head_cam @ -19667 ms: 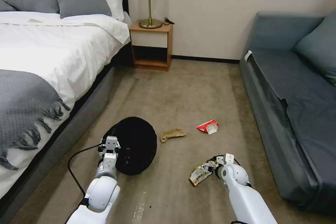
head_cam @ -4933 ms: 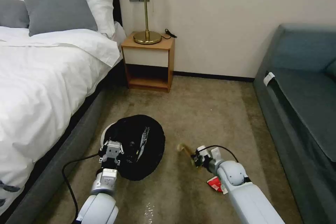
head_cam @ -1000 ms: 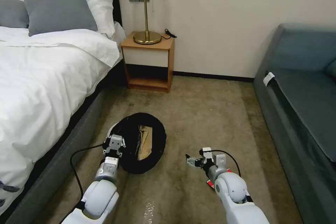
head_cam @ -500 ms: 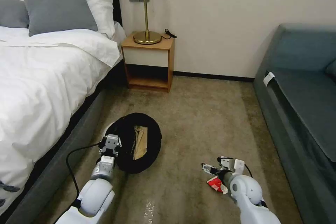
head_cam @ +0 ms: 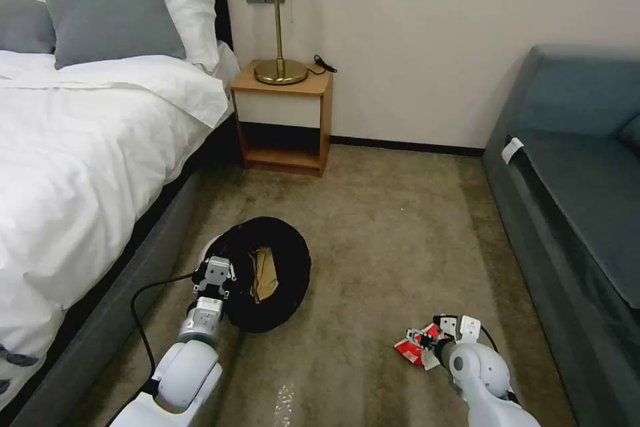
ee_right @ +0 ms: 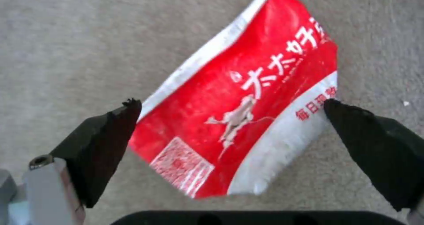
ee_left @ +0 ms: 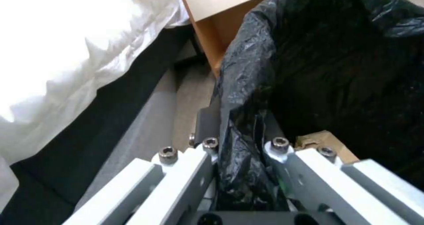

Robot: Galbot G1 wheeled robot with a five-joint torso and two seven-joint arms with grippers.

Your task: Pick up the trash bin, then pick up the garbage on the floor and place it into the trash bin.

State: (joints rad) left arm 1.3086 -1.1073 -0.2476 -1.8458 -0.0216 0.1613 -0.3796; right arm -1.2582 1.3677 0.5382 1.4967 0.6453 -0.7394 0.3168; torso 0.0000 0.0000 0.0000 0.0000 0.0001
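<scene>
Leftmost, white-sheeted bed (head_cam: pixel 87 133) along the left side of the beige carpet floor (head_cam: pixel 387 227). Beside its grey base, left gripper (head_cam: pixel 215 278) clamped on the near rim of the trash bin (head_cam: pixel 293 267), black liner (ee_left: pixel 247 96) pinched between its two fingers (ee_left: pixel 283 152) in the left wrist view. Bin tipped, mouth facing up toward the head camera, crumpled brown paper (head_cam: pixel 265 273) lying inside. Behind, against the wall, wooden nightstand (head_cam: pixel 283 117) carrying a brass lamp (head_cam: pixel 279 13). Farther right and nearer the robot, red-white crushed packet (head_cam: pixel 417 345) flat on the carpet, well apart from the bin. Right gripper (head_cam: pixel 427 339) low over it, black fingers (ee_right: pixel 104 142) spread wide on either side of the packet (ee_right: pixel 247 119), not yet closed on it. Far right, dark blue-grey sofa (head_cam: pixel 587 200).
</scene>
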